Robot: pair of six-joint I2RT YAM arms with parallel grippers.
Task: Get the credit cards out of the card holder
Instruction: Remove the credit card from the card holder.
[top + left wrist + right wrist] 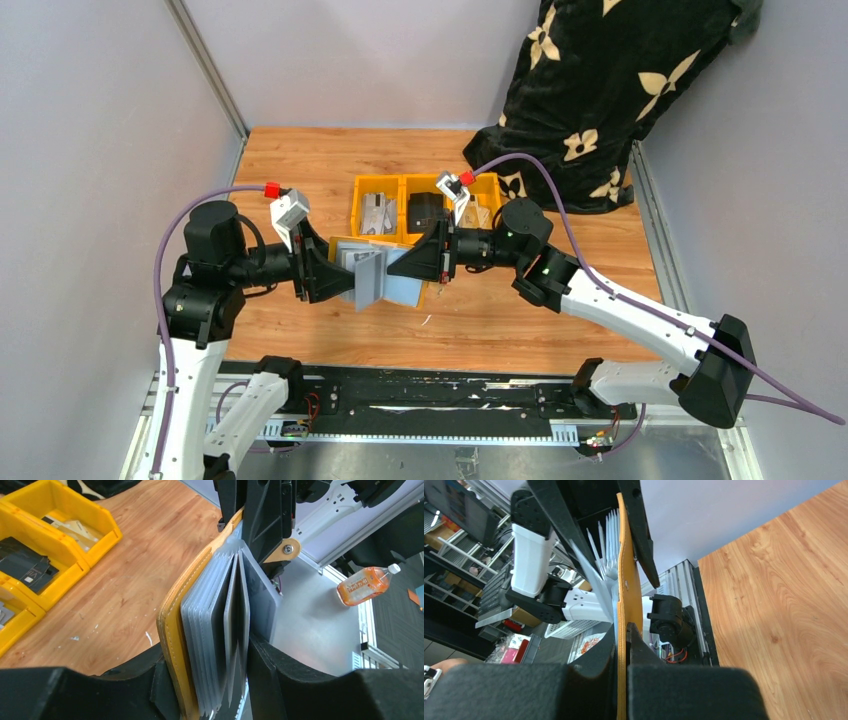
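1. The card holder [372, 278] is held in the air over the worktop [500, 320], a little left of its middle and toward the near edge. It is on the near side of the yellow bins [357, 205].
2. The left tool [340, 280] is part open around the holder from the left. The left wrist view shows one mustard cover and the whole stack of sleeves [212, 630] loose between its fingers.
3. The right tool [405, 266] is closed from the right on the other mustard cover. In its wrist view that cover runs edge-on between the fingers.
4. The holder therefore spans the gap between the tools, its long line running left to right across the worktop. Both tools touch it, so neither is nearer.
5. With both tools occupied, one probably has to let go to draw a card. The right tool, which holds only a cover, looks the likelier one.
6. The holder has tan leather-look covers with pale stitching, and its grey translucent sleeves are fanned apart like pages.
7. I cannot tell the credit cards from the sleeves, nor which sleeve edge is open.
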